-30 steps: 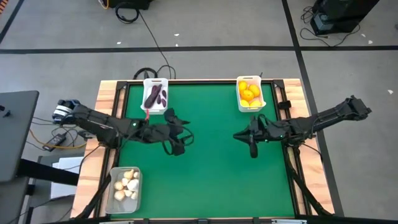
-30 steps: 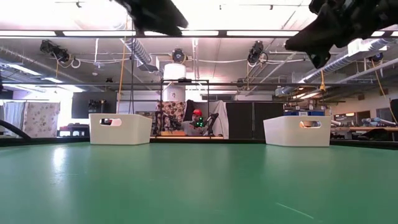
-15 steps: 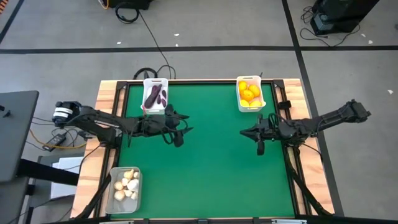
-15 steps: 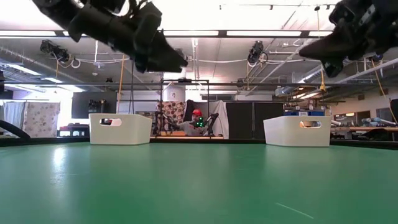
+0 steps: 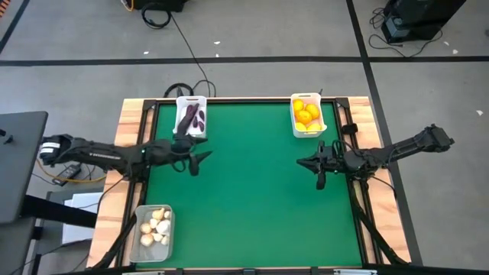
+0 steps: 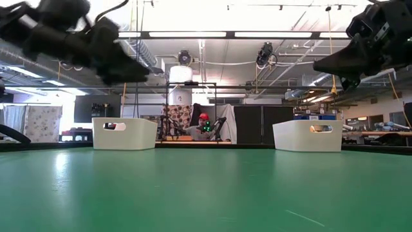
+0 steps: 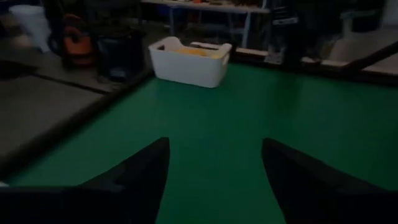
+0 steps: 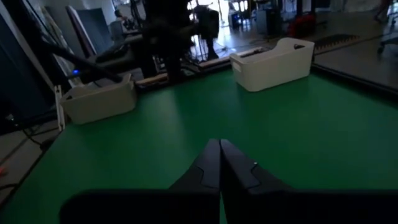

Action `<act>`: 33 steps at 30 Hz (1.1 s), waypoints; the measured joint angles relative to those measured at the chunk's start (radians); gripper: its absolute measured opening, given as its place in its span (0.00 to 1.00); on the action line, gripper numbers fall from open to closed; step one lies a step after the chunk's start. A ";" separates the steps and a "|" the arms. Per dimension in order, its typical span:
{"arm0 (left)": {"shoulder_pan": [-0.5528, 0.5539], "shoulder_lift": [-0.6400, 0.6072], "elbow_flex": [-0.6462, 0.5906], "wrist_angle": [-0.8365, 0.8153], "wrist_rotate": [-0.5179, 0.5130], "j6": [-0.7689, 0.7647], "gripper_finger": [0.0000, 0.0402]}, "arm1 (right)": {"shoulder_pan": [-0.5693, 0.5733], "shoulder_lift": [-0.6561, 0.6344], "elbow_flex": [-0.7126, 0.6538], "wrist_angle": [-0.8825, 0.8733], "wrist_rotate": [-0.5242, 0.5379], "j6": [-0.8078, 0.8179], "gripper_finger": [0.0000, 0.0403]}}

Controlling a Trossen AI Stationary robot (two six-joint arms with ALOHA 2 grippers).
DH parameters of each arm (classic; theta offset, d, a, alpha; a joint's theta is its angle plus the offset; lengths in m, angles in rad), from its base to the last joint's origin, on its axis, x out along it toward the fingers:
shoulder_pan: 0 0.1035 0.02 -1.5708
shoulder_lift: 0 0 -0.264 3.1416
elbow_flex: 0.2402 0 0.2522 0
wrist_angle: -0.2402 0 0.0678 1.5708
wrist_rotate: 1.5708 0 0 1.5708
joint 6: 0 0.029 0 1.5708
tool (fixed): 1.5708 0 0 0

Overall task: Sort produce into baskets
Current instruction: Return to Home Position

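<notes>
- Basically sorted: garlic bulbs (image 5: 155, 223) lie in the clear bin (image 5: 134, 229) at the near left corner of the worktop (image 5: 260, 221); no loose produce seen.
- Left tool (image 5: 200, 160) hangs above the worktop's left side, fingers spread, empty. Best to fold it straight back toward its base, keeping height.
- Right tool (image 5: 319, 177) hangs opposite, fingers pressed together, holding nothing. Same retreat, no dip.
- Eggplants (image 5: 189, 118) are in the far left white bin (image 5: 191, 99), just beyond the left tool. Likely risk is clipping the rim, so pull away from it.
- Citrus (image 5: 306, 114) is in the far right white bin (image 5: 308, 134), apart from the right arm.
</notes>
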 joint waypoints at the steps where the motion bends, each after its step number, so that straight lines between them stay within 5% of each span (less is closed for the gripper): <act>1: 0.000 -0.021 -0.040 0.031 0.012 -0.015 0.65 | -0.001 0.000 -0.006 0.018 0.000 -0.002 0.01; 5: -0.001 -0.101 -0.142 0.088 0.040 -0.065 0.59 | -0.014 0.000 -0.020 0.051 -0.015 -0.003 0.01; 12: -0.001 -0.254 -0.135 -0.079 0.041 -0.060 0.52 | -0.038 0.001 -0.023 0.049 -0.047 0.021 0.02; 33: -0.003 -0.536 -0.146 -0.392 0.102 -0.059 0.52 | -0.091 0.001 -0.023 0.052 -0.035 0.011 0.02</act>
